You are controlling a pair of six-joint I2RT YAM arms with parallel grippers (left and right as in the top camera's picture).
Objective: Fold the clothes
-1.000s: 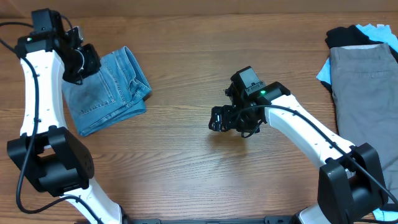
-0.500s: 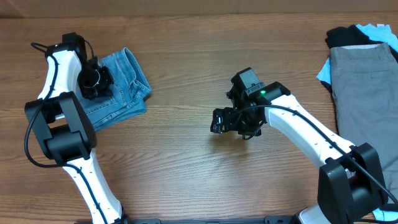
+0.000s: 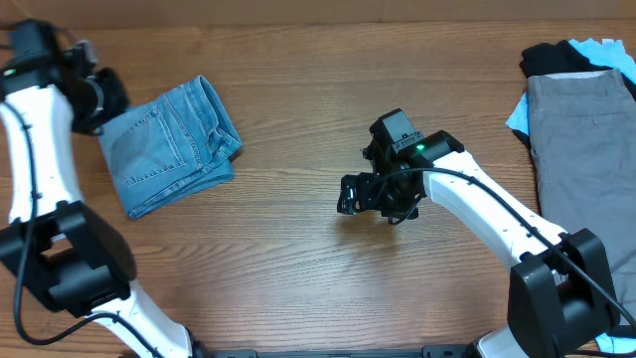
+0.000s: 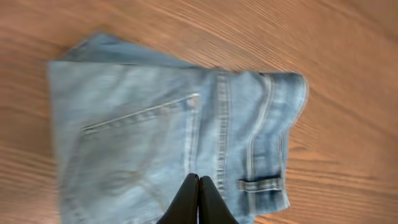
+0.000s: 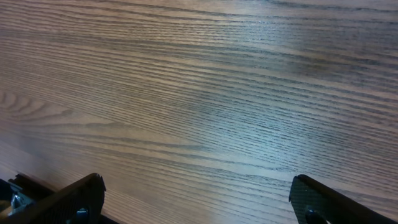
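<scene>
Jeans (image 3: pixel 169 144) lying folded, upper left. My left claw (image 3: pixel 96 99) hovering beside, pinched together, empty. Right claw (image 3: pixel 360 195), mid-frame, standing apart. Guessing fold done; next left claw going back down to jeans

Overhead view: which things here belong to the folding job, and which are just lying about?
In the job:
jeans, folded, at the left
left gripper, shut, by their edge
right gripper, open over the table

Lying about, untouched at the right edge:
grey garment
black garment
light-blue garment
</scene>
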